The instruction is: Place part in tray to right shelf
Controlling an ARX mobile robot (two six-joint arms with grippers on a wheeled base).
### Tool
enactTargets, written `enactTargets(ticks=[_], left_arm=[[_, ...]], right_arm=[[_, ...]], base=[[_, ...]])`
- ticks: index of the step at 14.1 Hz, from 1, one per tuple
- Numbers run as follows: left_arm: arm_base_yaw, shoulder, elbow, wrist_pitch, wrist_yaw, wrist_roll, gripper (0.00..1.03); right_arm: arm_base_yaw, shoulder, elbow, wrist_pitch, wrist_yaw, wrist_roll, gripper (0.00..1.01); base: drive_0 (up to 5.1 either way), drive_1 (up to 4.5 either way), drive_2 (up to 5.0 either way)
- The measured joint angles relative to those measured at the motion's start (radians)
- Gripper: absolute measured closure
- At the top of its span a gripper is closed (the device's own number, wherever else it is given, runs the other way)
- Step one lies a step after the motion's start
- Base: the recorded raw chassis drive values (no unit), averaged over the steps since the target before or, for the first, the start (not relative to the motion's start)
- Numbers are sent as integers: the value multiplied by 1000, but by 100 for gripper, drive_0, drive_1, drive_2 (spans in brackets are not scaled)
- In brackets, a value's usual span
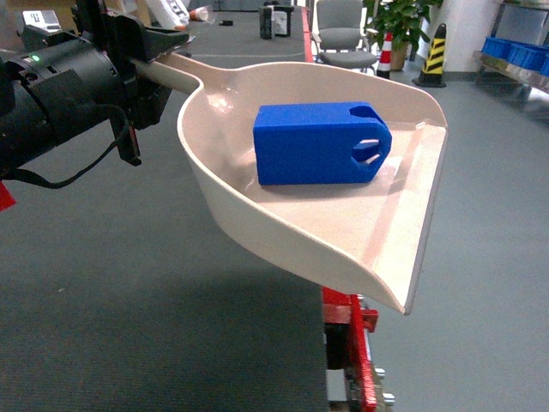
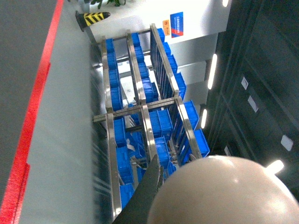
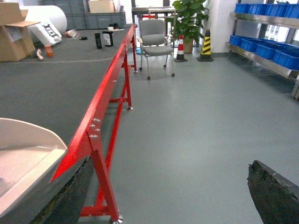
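— What does the head view give you?
— My left gripper (image 1: 159, 51) clamps the handle of the cream tray (image 1: 257, 223), held above the grey table (image 1: 129, 326). The blue part (image 1: 322, 143) lies on its side inside the tray, handle hole to the right.
— Left wrist?
— The handle's rounded end, close up; beyond it the steel shelf (image 2: 145, 109) with blue crates (image 2: 161, 123).
— Right wrist?
— My right gripper (image 3: 173, 196) stands open, holding nothing; the tray's rim is at the left, by the table's red edge (image 3: 110, 88).
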State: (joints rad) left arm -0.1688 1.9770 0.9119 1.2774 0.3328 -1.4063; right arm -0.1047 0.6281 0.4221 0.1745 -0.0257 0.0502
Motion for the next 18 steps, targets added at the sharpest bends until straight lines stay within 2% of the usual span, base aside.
enactTargets(ticks=[18], left_arm=[[0,0,0,3,0,-1,91]], right_arm=[[0,-2,0,3,0,0,3]], base=[[482,-340,-154]])
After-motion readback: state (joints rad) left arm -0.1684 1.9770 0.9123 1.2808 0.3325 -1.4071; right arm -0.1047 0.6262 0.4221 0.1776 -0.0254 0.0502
